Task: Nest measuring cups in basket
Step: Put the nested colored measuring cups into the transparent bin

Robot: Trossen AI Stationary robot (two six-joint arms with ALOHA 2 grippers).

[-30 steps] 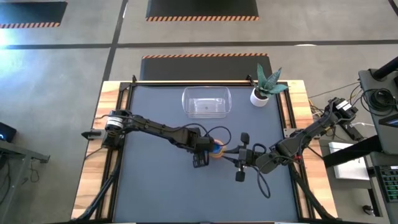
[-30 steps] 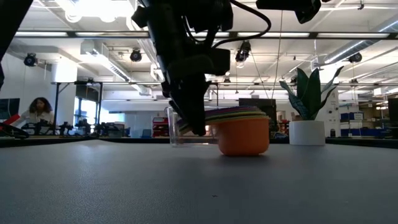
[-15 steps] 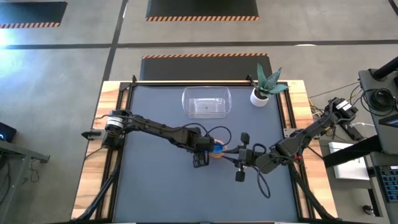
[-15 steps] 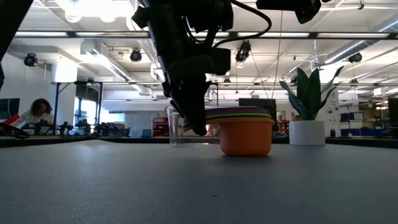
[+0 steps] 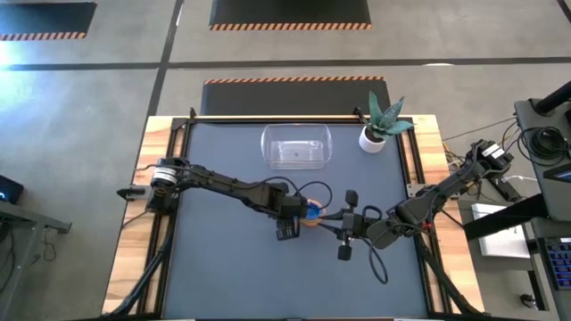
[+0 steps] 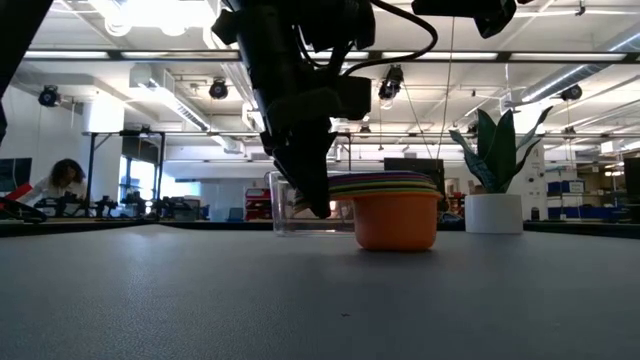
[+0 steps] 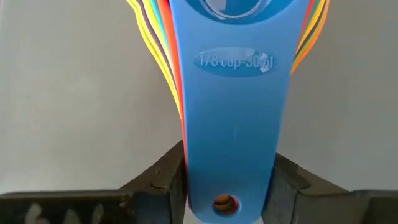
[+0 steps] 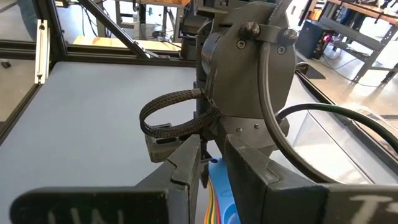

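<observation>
The measuring cups point(image 5: 311, 212) are nested in one stack near the table's middle. In the low view the orange cup point(image 6: 396, 222) is the outermost and stands on the table by its bottom, with the coloured rims layered above it. A blue handle point(image 7: 229, 93) lies on top of the fanned handles. My left gripper point(image 5: 298, 215) is shut on those handles. My right gripper point(image 5: 346, 224) waits open just to the right of the stack and touches nothing. The clear basket point(image 5: 296, 145) stands toward the far edge, with no cups in it. My left gripper point(image 7: 227, 190) pinches the stacked handles near their free ends point(image 7: 227, 163), one finger point(image 7: 163, 182) on each side edge. The fingers slant steeply down from the table's left across the handles. The stack sits level, the orange cup's bottom point(image 6: 396, 245) on the table.
A white plant pot point(image 5: 373, 138) with a spiky plant stands at the far right, right of the basket point(image 6: 297, 205). The left arm's wrist fills much of the right wrist view. The mat's near half point(image 5: 241, 276) is bare. A person sits far off in the room point(image 6: 60, 180).
The stack, tilted a second ago, has come down level on the table and has shifted slightly toward the table's right, still held by its handles. Both grippers have stayed almost where they were.
</observation>
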